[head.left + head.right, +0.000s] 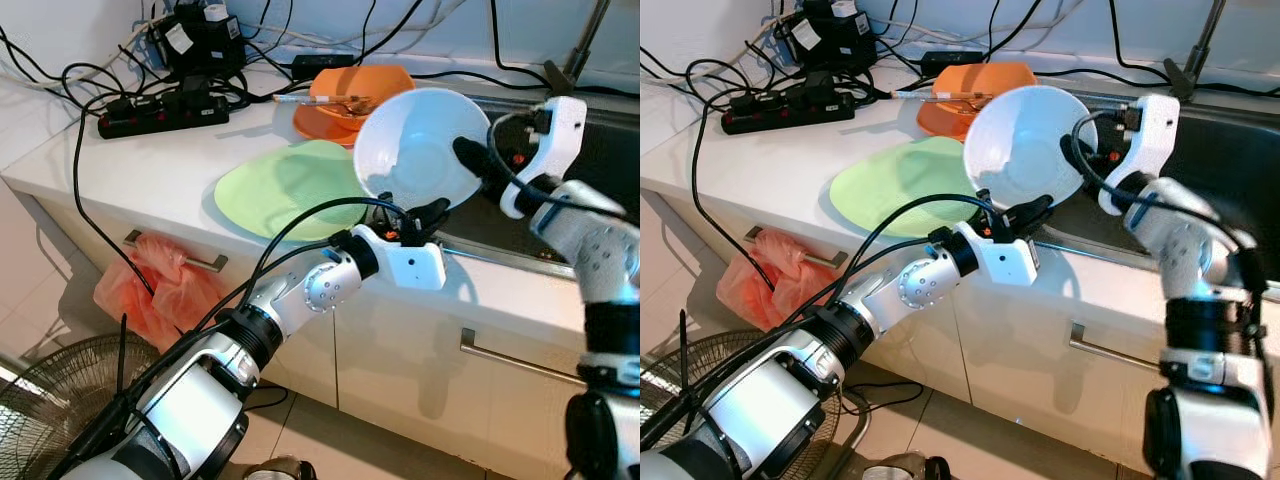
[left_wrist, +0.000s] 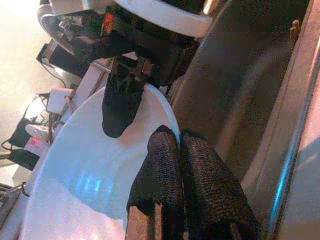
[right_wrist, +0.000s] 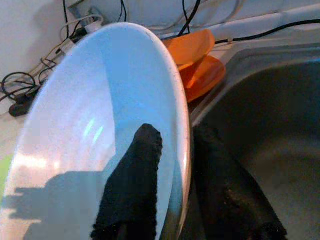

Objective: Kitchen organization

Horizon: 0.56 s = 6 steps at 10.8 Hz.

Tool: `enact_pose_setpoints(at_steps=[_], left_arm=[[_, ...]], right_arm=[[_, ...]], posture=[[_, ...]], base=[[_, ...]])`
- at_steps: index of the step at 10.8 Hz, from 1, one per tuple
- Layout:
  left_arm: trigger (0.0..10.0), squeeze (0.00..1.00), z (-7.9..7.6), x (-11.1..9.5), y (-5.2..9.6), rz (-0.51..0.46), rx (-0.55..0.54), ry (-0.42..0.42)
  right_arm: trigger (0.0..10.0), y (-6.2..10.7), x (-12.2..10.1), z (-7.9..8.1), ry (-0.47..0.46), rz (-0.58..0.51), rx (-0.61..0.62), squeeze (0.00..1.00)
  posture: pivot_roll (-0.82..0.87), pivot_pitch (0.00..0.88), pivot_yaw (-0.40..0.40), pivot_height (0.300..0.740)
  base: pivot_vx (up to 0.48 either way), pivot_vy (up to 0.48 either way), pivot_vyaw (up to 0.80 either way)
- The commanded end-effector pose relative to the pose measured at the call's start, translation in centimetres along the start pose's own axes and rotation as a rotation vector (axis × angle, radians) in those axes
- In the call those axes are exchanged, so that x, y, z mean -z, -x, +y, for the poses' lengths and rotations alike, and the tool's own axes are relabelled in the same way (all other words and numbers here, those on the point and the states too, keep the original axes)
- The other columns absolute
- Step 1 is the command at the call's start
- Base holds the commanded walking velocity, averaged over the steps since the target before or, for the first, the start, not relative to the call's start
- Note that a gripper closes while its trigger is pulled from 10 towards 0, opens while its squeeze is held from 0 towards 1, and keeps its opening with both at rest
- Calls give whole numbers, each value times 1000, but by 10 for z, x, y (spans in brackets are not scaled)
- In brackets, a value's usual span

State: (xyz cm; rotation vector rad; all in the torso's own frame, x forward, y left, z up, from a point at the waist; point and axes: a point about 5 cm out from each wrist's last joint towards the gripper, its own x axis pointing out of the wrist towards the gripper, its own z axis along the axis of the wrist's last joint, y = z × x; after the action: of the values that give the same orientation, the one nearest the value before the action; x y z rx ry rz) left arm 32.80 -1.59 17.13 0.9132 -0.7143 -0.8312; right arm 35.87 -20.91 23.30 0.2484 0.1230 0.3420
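Note:
A white bowl (image 1: 415, 150) stands tilted on its edge over the counter's rim beside the sink (image 1: 610, 160). My right gripper (image 1: 470, 160) is shut on the bowl's right rim; the right wrist view shows one finger (image 3: 132, 185) inside the bowl and the other behind it. My left gripper (image 1: 425, 215) is on the bowl's lower rim. In the left wrist view its two fingers (image 2: 160, 170) are on either side of the rim, one inside the bowl (image 2: 95, 180) and the other outside.
A flat green plate (image 1: 285, 190) lies on the white counter (image 1: 150, 170) left of the bowl. Orange bowls (image 1: 350, 100) with utensils sit behind it. A power strip (image 1: 160, 115) and many cables crowd the back left. An orange bag (image 1: 150, 290) hangs on a drawer handle; a fan (image 1: 60, 390) stands below.

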Motion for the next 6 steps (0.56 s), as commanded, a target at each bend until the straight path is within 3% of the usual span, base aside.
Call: enact_pose_setpoints(at_steps=[1,2,5,6], left_arm=[[4902,0,13,-4,0,-37,-90,-16],[6667,0,13,-4,0,-38,-87,-19],[10000,0,10,-5,1,-42,-73,-28],[10000,0,9,-6,1,-43,-77,-26]], right_arm=[[0,0,19,-6,-22,104,16,0],[0,-1,20,-6,-17,116,7,0],[0,0,22,-5,15,164,-24,0],[0,0,20,-5,19,162,-26,0]], posture=[[113,48,80,740],[114,48,80,740],[109,48,81,740],[110,48,79,740]], base=[[0,0,0],[0,0,0],[0,0,0],[0,0,0]])
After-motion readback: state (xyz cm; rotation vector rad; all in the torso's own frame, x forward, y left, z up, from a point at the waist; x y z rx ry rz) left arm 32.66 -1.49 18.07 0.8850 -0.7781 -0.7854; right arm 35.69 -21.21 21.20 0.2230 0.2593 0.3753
